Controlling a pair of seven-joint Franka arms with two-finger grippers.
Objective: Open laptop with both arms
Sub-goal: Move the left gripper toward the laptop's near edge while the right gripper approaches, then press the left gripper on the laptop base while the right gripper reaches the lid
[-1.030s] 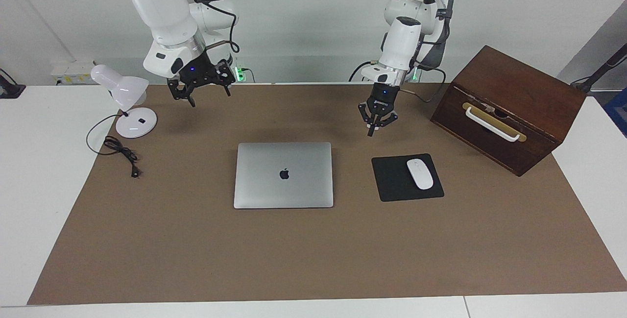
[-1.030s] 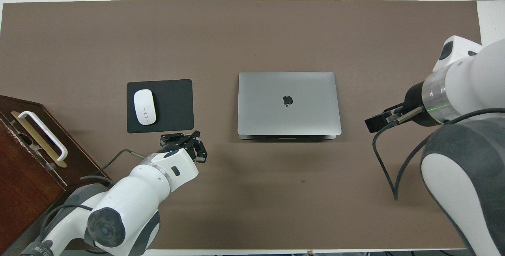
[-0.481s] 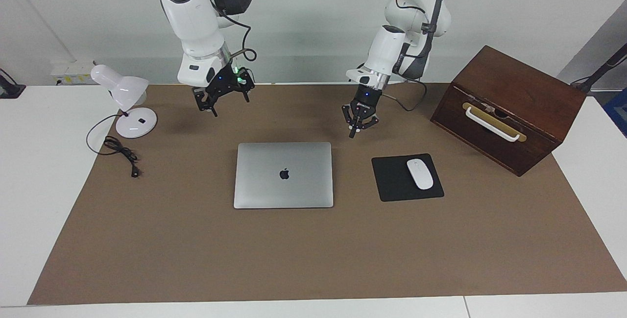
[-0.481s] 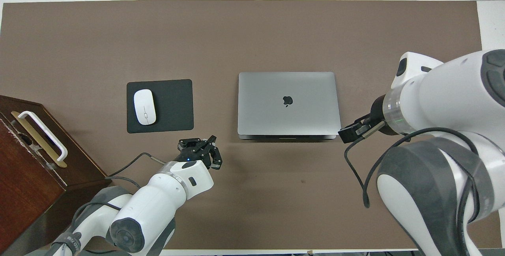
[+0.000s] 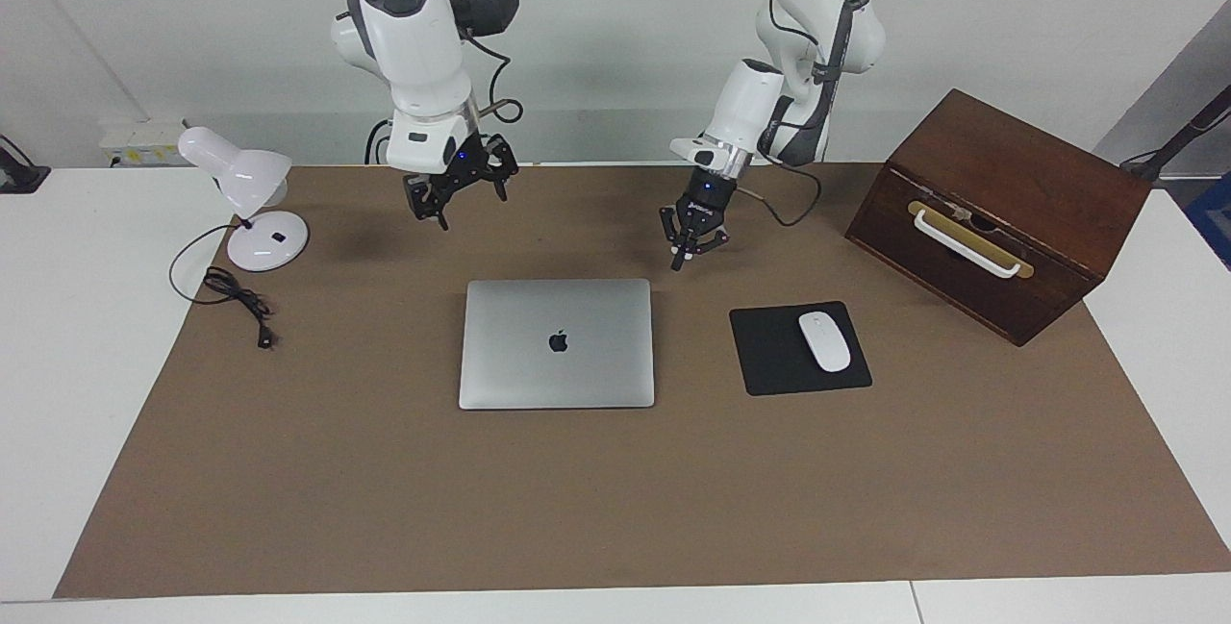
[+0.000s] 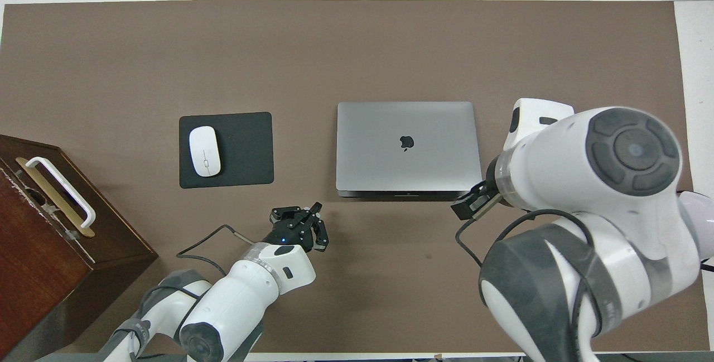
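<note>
The laptop lies closed and flat on the brown mat, its lid with the apple logo facing up; it also shows in the overhead view. My left gripper is open and hangs low over the mat, just off the laptop's corner nearest the robots at the left arm's end; it also shows in the overhead view. My right gripper is open and raised over the mat near the laptop's other robot-side corner. In the overhead view the right arm hides most of it. Neither touches the laptop.
A black mouse pad with a white mouse lies beside the laptop toward the left arm's end. A dark wooden box with a white handle stands past it. A white desk lamp and its cable sit at the right arm's end.
Both grippers have moved inward toward the laptop's robot-side edge. The left gripper came in from beside the mouse pad, the right from near the lamp. The laptop has not moved.
</note>
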